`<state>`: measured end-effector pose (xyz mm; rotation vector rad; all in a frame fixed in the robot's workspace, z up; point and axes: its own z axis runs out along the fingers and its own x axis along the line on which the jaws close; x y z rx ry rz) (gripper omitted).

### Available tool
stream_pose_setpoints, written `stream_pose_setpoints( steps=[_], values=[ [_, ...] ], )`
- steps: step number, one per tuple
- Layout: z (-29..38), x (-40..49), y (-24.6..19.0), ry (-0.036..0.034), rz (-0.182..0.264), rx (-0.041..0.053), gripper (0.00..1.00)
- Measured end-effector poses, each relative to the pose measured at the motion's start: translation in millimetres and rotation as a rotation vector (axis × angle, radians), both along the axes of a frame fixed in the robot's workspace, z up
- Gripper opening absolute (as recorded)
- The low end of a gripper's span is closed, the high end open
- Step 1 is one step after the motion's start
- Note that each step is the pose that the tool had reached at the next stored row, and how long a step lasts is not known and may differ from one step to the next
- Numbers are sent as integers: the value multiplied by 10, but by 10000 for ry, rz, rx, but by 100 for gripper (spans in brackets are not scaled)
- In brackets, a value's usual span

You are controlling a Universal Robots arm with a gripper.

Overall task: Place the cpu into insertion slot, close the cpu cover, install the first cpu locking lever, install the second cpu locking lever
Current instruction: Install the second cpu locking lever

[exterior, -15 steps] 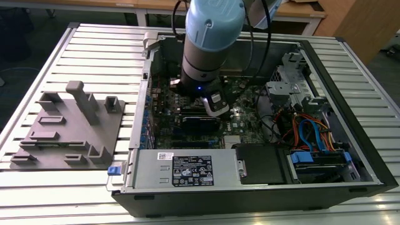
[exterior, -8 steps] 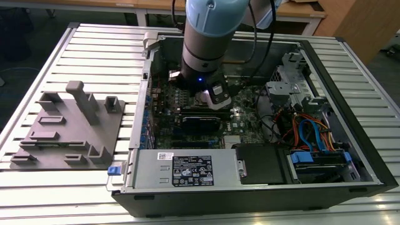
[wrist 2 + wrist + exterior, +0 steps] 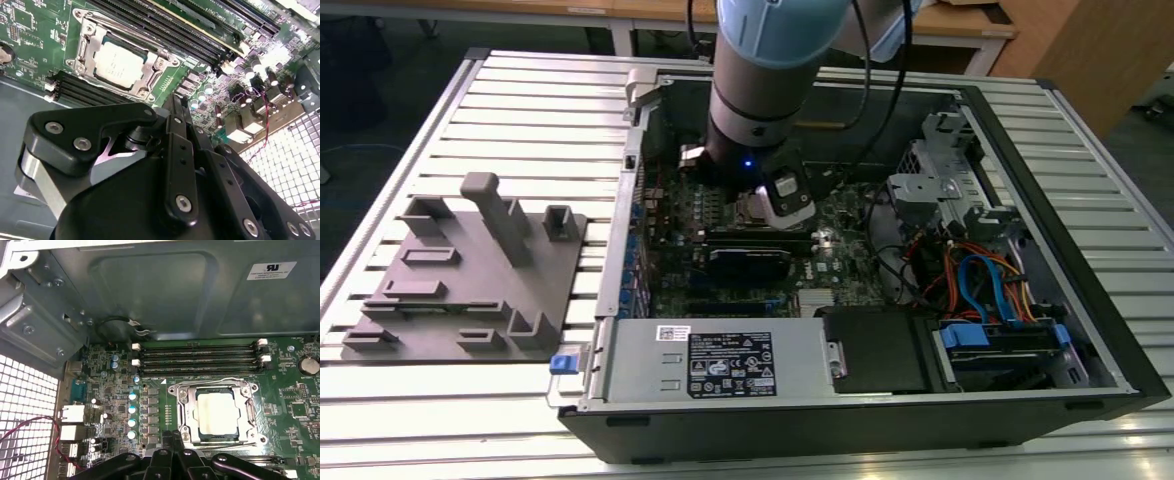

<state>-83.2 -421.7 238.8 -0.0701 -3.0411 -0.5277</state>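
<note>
CPU, small flat square chip with a dull silver-grey metal top (image 3: 216, 412): you will find it seated in the insertion slot, the square socket with a thin silver rim (image 3: 184, 412) on the green circuit board (image 3: 295, 390), plain in both wrist views. CPU cover, thin square silver metal frame plate (image 3: 250, 412): lies closed flat around the chip, whose top shows through its window. Locking levers, thin silver wire rods (image 3: 227, 381): one runs along the cover's edge nearest the long black memory slots (image 3: 200, 360); whether it is latched you cannot tell. Gripper, black linked metal fingers (image 3: 173, 437): hangs just above the board beside the socket, its fingers pressed together and holding nothing; the tips point at the socket's edge, near but apart from it. Robot arm, grey and pale blue tube (image 3: 767, 70): in the exterior view it reaches down into the open black computer case (image 3: 1094, 330), which lies on a white slatted table (image 3: 520, 100). Grey moulded fixture tray (image 3: 467, 280): sits on the table toward the exterior view's left.
</note>
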Motion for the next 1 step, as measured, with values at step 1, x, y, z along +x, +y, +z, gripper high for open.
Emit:
stream_pose_setpoints(
  steps=[1],
  values=[
    [1, 0, 0, 0, 0, 0, 10]
  ],
)
